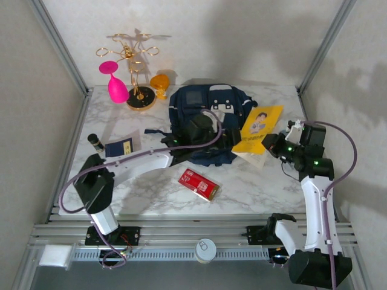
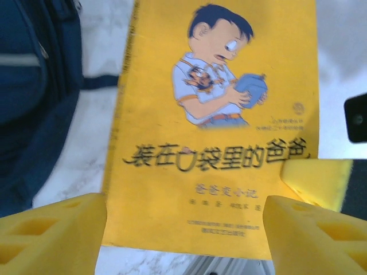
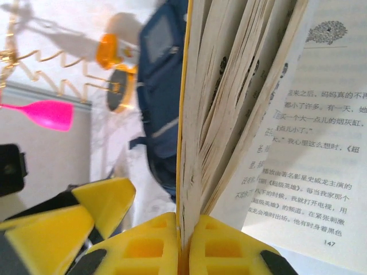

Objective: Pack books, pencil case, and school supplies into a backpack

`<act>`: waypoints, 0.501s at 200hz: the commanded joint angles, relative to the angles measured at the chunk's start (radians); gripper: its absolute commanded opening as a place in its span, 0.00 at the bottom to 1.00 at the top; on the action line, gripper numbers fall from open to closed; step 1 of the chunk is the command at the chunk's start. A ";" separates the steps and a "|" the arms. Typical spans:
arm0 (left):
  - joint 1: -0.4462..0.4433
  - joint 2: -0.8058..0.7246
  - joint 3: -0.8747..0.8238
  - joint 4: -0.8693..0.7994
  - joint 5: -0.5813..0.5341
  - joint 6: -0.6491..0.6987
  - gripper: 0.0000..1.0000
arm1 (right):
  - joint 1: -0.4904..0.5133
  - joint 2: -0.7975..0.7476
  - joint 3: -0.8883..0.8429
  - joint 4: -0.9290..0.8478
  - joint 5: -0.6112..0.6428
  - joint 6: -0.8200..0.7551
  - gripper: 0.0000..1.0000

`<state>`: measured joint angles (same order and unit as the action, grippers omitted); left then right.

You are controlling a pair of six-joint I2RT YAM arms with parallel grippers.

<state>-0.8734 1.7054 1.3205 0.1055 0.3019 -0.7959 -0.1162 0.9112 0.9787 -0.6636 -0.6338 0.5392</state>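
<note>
Front centre: I see bare marble table [image 1: 151, 193] on both sides of the red box [image 1: 198, 184], which lies flat and alone.
Left strip: the navy booklet [image 1: 119, 147] and black cylinder [image 1: 95, 142] sit near the edge, and the left arm [image 1: 139, 162] slants across above the marble just beside them.
Back left corner: crowded by the gold rack [image 1: 136, 66], pink glass [image 1: 115, 84] and orange glass [image 1: 159, 84].
Centre back: the backpack [image 1: 208, 115] blocks it.
Right of backpack: the yellow book [image 1: 261, 128] fills the gap. The left gripper [image 2: 186, 224] hangs over it with jaws apart, and the right gripper [image 3: 184, 235] is clamped on its edge, pages fanned.
Front right: I read open marble between the red box and the right arm [image 1: 317, 199].
</note>
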 commanded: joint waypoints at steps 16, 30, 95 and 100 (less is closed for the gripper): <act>0.085 -0.082 -0.163 0.186 0.107 -0.078 0.78 | 0.016 0.047 0.065 0.201 -0.235 -0.030 0.00; 0.108 -0.099 -0.179 0.216 0.119 -0.097 0.80 | 0.025 0.060 0.059 0.277 -0.300 0.005 0.00; 0.181 0.001 -0.134 0.431 0.203 -0.160 0.78 | 0.067 0.090 -0.026 0.533 -0.404 0.130 0.01; 0.183 0.013 -0.133 0.463 0.217 -0.176 0.77 | 0.070 0.096 -0.032 0.539 -0.394 0.131 0.00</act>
<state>-0.7189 1.6642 1.1595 0.3973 0.4393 -0.9024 -0.0677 0.9989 0.9730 -0.2871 -0.9741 0.6353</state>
